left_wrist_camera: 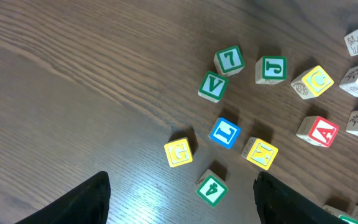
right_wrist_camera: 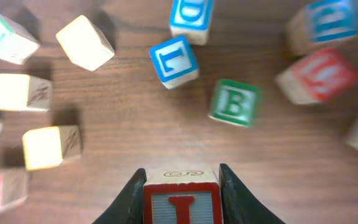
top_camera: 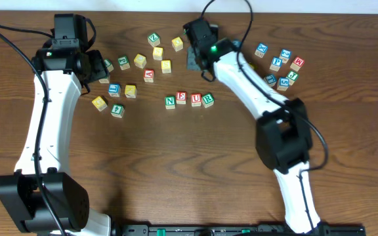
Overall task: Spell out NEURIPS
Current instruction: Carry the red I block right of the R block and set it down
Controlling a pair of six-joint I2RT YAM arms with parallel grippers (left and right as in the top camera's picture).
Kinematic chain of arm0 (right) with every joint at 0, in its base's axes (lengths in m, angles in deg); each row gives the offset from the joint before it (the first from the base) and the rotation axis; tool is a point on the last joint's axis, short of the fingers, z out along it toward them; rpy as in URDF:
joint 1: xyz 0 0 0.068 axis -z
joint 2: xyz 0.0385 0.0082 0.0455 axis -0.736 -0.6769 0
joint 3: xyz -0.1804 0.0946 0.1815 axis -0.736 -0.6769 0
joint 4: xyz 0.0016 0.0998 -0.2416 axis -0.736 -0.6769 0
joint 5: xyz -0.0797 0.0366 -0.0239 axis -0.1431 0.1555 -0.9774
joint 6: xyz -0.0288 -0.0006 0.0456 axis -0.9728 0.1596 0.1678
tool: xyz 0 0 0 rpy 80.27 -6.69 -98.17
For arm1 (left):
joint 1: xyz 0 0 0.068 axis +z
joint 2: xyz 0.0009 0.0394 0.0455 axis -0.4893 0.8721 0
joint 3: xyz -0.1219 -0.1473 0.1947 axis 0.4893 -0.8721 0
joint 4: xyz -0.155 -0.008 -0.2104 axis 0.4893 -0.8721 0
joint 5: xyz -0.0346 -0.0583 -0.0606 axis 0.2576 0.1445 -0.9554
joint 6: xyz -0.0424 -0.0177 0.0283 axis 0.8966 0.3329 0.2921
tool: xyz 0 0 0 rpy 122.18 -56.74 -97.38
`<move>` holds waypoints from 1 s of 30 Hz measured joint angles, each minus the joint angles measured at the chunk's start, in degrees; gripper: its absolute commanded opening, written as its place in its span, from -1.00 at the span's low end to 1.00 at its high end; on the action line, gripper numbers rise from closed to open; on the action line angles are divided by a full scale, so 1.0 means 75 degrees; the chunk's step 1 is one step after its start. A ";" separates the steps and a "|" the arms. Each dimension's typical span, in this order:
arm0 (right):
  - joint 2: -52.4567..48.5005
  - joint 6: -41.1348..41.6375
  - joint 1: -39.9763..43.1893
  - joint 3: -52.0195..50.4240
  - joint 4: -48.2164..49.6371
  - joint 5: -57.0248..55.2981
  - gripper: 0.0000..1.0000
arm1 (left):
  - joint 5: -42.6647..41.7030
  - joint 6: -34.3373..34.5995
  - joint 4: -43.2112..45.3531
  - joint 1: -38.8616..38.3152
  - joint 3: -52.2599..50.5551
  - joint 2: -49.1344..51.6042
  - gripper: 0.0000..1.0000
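Looking down your right wrist view, you had the right gripper (right_wrist_camera: 181, 175) drawn narrow onto the red I cube (right_wrist_camera: 181, 200), a dark finger (right_wrist_camera: 128, 200) pressed against each side face and the letter turned toward the lens. That cube hung above the table, held between the fingers. Beyond it lay a green B cube (right_wrist_camera: 234, 102) and a blue D cube (right_wrist_camera: 191, 15), both loose and apart from your fingers.

From overhead, the word you were building stood as a short row near the middle of the table: N cube (top_camera: 170, 101), E cube (top_camera: 182, 98), U cube (top_camera: 195, 99) and R cube (top_camera: 207, 100), side by side and almost touching. Your right arm's tool sat on the far side of that row, clear of it. The P cube (top_camera: 276, 63) lay in the cluster of cubes out to the right, well apart from the row.

Your left gripper (left_wrist_camera: 182, 179) stood wide, its two fingers at the lower corners of its own view, gripping no cube. Below it, on the wood, were a green 4 cube (left_wrist_camera: 212, 188), a yellow G cube (left_wrist_camera: 178, 152) and a blue L cube (left_wrist_camera: 225, 132), each apart from the others
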 measured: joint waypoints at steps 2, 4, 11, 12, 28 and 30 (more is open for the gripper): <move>0.0370 -0.0119 0.0052 0.0012 -0.0490 0.0006 -0.53 | 0.0000 0.0000 0.0003 0.0000 0.0000 0.0000 0.46; 0.0676 -0.0309 0.0131 0.0041 -0.1090 0.0000 -0.54 | 0.0000 0.0000 0.0003 0.0000 0.0000 0.0000 0.46; 0.0804 -0.0927 0.0382 -0.0096 -0.2241 0.0105 -0.60 | 0.0000 0.0000 0.0003 0.0000 0.0000 0.0000 0.45; 0.0804 -0.1058 0.0411 -0.0254 -0.2241 0.0152 -0.60 | 0.0000 0.0000 0.0003 0.0000 0.0000 0.0000 0.46; 0.0758 -0.1830 0.0516 -0.2428 -0.0402 0.1017 -0.53 | 0.0000 0.0000 0.0003 0.0000 0.0000 0.0000 0.45; 0.0758 -0.1859 0.0519 -0.2602 -0.0204 0.1110 -0.51 | 0.0000 0.0000 0.0003 0.0000 0.0000 0.0000 0.46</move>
